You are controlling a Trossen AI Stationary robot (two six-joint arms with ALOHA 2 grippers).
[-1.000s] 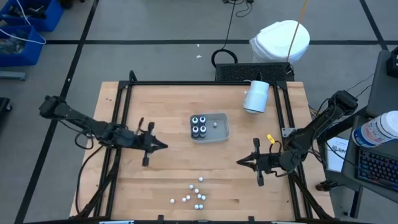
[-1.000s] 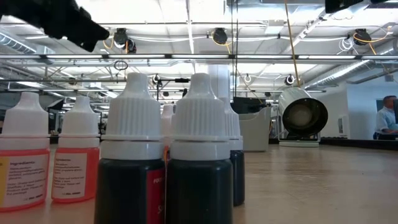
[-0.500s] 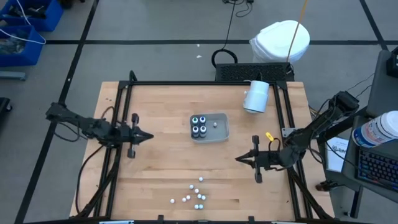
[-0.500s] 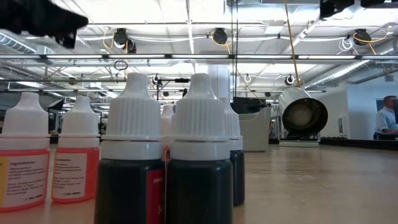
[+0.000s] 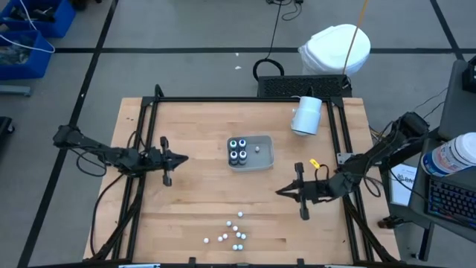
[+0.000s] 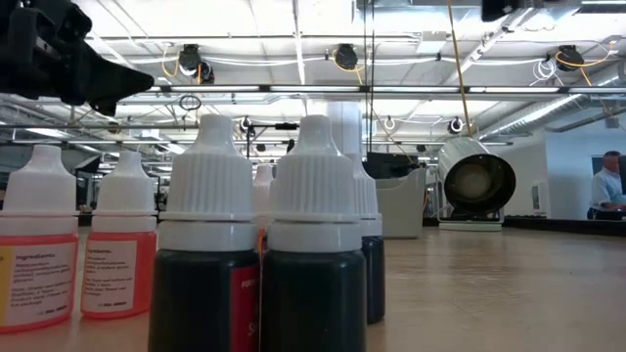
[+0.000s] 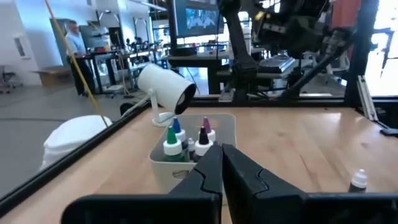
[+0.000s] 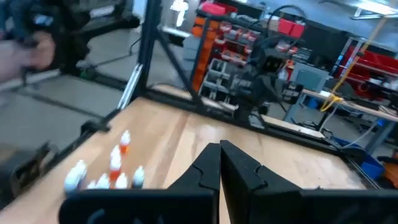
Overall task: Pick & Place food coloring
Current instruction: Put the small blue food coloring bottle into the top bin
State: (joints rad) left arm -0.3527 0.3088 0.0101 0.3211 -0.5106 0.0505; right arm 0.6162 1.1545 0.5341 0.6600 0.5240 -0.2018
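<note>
Four food coloring bottles (image 5: 238,150) stand upright in the grey tray (image 5: 265,158), and a small whitish piece (image 5: 258,148) lies beside them. In the left wrist view the tray bottles (image 7: 171,142) show green, blue, purple and black tips. Several more bottles (image 5: 231,233) stand in a loose group by the table's near edge; the low view shows them close up (image 6: 252,244). My left gripper (image 5: 185,158) is shut, left of the tray and pointing at it. My right gripper (image 5: 278,191) is shut, right of the near-edge group (image 8: 106,171), above the table.
A large white cylinder (image 5: 306,115) sits tilted on a stand near the table's far right corner. A black frame (image 5: 238,99) runs along the table's edges. Bare wood lies between the tray and the near-edge bottles. A person (image 6: 608,186) stands in the room beyond.
My left gripper has drawn back toward the table's left and far side, then eased a little toward the tray, staying shut. My right gripper has crept toward the table's left. The bottles and the tray have stayed where they were.
</note>
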